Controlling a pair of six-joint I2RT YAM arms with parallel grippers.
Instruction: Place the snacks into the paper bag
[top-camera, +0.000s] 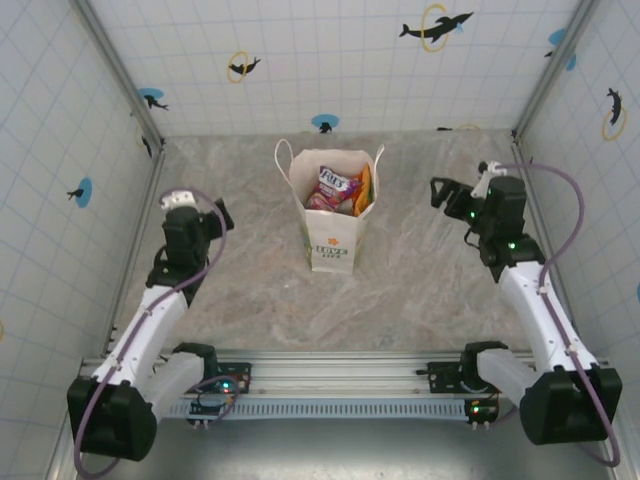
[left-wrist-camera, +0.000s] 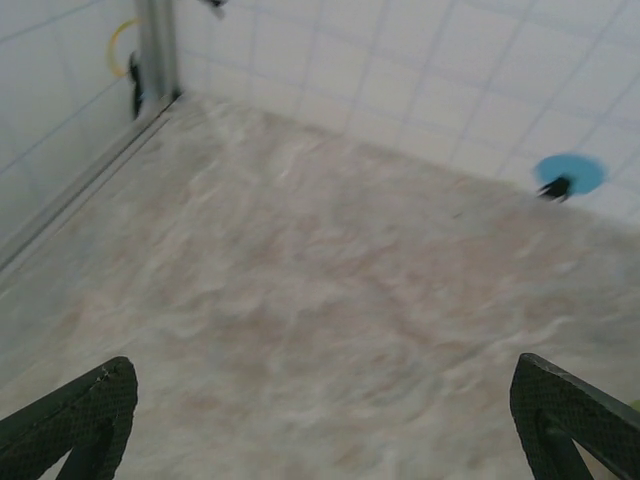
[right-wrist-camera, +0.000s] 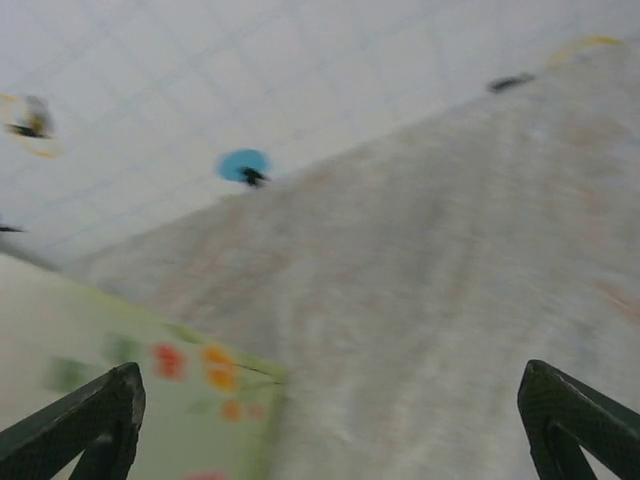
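Top external view: paper bag (top-camera: 329, 238) upright at mid-counter (top-camera: 240, 290), snacks (top-camera: 340, 188) inside.
Magenta, red and orange packets show through the bag's open top. Left jaws and right jaws are both spread wide, holding nothing, one on each side of the bag and well apart from it.

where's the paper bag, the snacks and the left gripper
paper bag (top-camera: 330, 226), top view, upper part of its front wall
snacks (top-camera: 338, 184), top view, face of the topmost one
left gripper (left-wrist-camera: 322, 368), left wrist view, midway between its fingertips
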